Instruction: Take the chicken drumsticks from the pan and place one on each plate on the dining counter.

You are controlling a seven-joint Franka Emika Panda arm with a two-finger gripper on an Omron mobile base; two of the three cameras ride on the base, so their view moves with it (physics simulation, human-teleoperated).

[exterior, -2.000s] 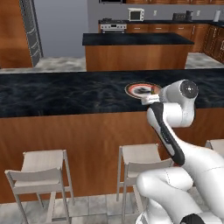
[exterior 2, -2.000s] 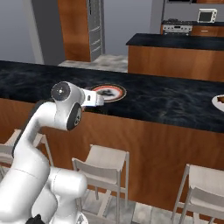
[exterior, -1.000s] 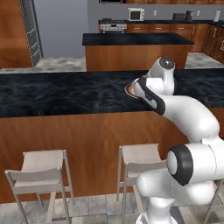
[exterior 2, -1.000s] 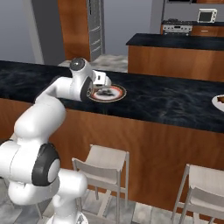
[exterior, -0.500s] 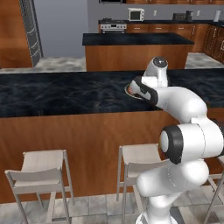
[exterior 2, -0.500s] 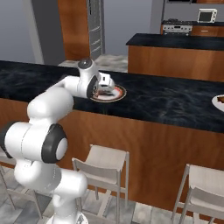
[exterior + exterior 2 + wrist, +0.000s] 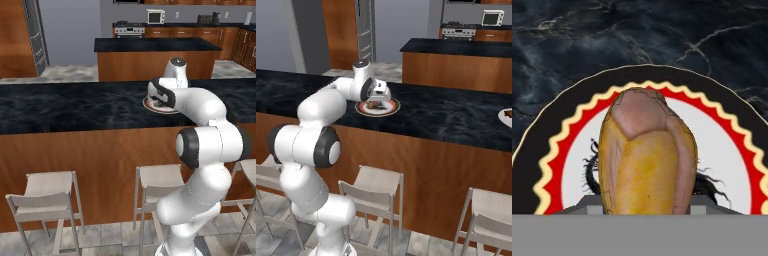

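Across the middle of both base views you have the dining counter (image 7: 75, 107), its black marbled tabletop running from edge to edge over a reddish-brown wood front. Pale stools (image 7: 47, 192) stand on the floor along that front.

Next, the plate (image 7: 377, 107): it sits on the tabletop toward the front edge, right under the arm's wrist. Up close in the hand view you see a black outer band, a yellow scalloped ring, a red ring and a white centre with a dark drawing. A second plate (image 7: 506, 116) shows at the right edge of the right base view, on the same tabletop, well apart from the first.

Then the end effector (image 7: 376, 100): it hangs just over the first plate. You can tell that its fingers are apart, since they show on either side of the meat.

Last, the golden-orange chicken drumstick (image 7: 644, 155): it lies over the plate's centre, directly ahead of the hand camera.
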